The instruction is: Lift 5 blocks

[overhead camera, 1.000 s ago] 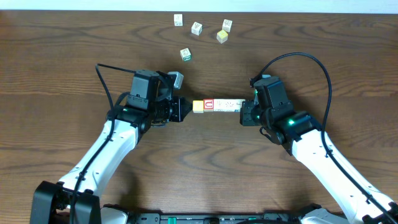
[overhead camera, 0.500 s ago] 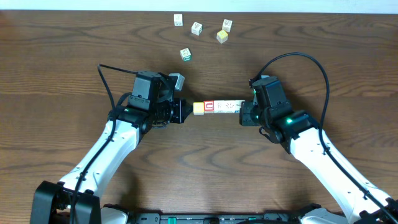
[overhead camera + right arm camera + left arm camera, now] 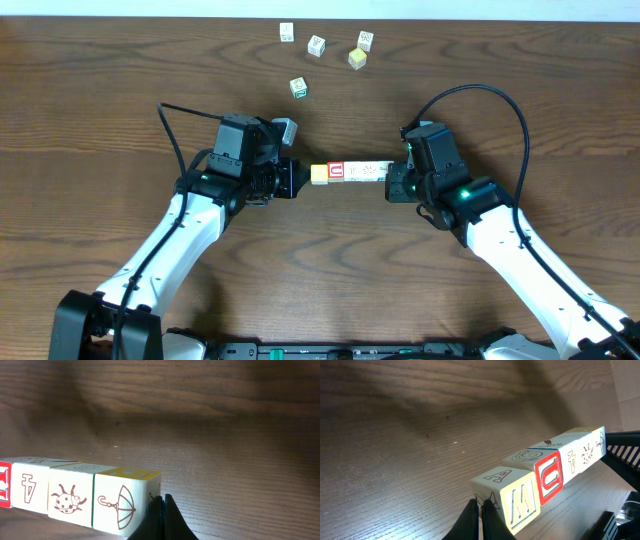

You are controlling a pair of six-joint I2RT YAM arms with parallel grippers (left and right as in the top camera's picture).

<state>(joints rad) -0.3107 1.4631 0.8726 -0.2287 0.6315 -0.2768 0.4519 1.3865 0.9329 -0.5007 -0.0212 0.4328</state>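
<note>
A straight row of small wooden blocks (image 3: 350, 171) is squeezed end to end between my two grippers. Its left end is a yellow block (image 3: 319, 173), then a red-bordered one (image 3: 336, 170), then whitish ones (image 3: 368, 170). My left gripper (image 3: 303, 176) is shut, with its tips pressed on the yellow M block (image 3: 520, 502) beside the red U block (image 3: 549, 476). My right gripper (image 3: 391, 177) is shut too, with its tips against the umbrella block (image 3: 120, 502), which stands next to a ladybird block (image 3: 70, 497). The row is held up off the table.
Loose cubes lie at the far edge: white ones (image 3: 287, 32) (image 3: 317, 45) (image 3: 366, 40), a pale yellow one (image 3: 357, 59) and a green-bordered one (image 3: 298, 88). Both arms reach in from the near side, each with a black cable arching over it.
</note>
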